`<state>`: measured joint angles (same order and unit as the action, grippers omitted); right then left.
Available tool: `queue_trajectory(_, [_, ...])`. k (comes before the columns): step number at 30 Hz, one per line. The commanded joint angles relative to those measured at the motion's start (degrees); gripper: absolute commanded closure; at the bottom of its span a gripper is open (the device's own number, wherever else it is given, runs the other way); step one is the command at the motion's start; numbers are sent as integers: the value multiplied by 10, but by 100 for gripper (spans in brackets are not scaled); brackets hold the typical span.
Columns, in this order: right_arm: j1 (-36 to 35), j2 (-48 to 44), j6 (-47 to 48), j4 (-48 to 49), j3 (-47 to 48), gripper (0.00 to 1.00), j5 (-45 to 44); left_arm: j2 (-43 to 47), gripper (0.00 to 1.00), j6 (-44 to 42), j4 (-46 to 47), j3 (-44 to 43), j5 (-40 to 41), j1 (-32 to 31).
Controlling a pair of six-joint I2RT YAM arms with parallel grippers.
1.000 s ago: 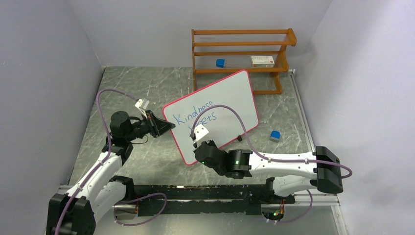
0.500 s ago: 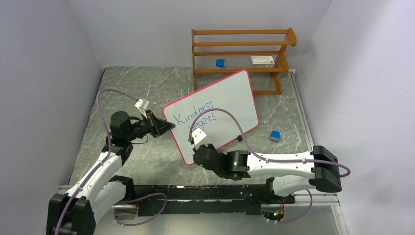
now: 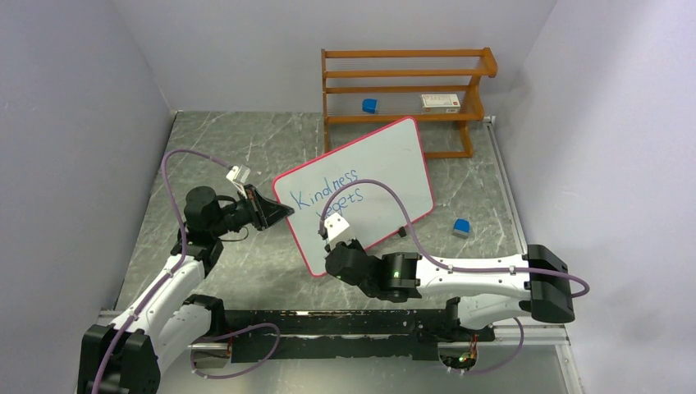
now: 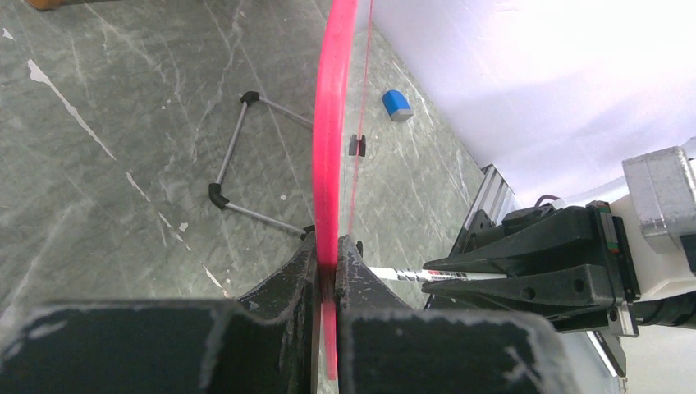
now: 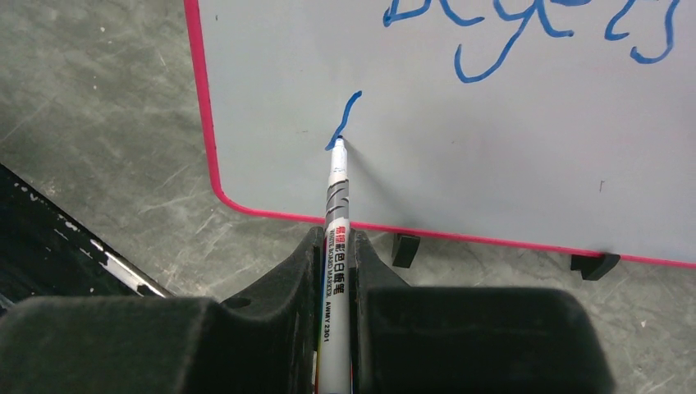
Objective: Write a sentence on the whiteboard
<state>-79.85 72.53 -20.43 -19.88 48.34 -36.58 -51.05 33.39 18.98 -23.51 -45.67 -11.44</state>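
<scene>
The whiteboard [image 3: 386,164] stands tilted on the table, its red-pink rim [image 4: 332,123] edge-on in the left wrist view. My left gripper [image 4: 329,246] is shut on that rim at the board's left edge [image 3: 283,212]. The sentence [image 3: 327,190] reads "Kindness begets" in blue on two lines. My right gripper [image 5: 336,238] is shut on a white marker [image 5: 336,205]. The marker's tip touches the board near its lower left corner, at the foot of a short new blue stroke [image 5: 345,119] under "begets" [image 5: 525,25]. In the top view the right gripper [image 3: 331,240] is at the board's lower edge.
A wooden rack [image 3: 402,90] stands behind the board with a blue eraser [image 3: 370,105] and a white box [image 3: 440,101] on it. Another blue eraser [image 3: 461,226] lies on the table right of the board. A wire stand [image 4: 238,156] props the board from behind.
My right gripper has shifted slightly down and to the left along the board's lower part with the marker. The left gripper and the board have not moved.
</scene>
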Motion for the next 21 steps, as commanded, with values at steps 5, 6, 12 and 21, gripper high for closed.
queue_trajectory(5, [-1,-21,-13,29,0,100,-37,4,95,1,11,-5,3,-3])
queue_trajectory(6, [-2,-22,-13,29,0,100,-39,4,95,1,11,-5,2,-3])
queue_trajectory(12, [-1,-22,-18,27,-1,100,-47,4,95,0,9,-7,3,-3])
queue_trajectory(21, [-1,-17,-13,29,0,100,-37,6,95,-2,5,-8,3,-3])
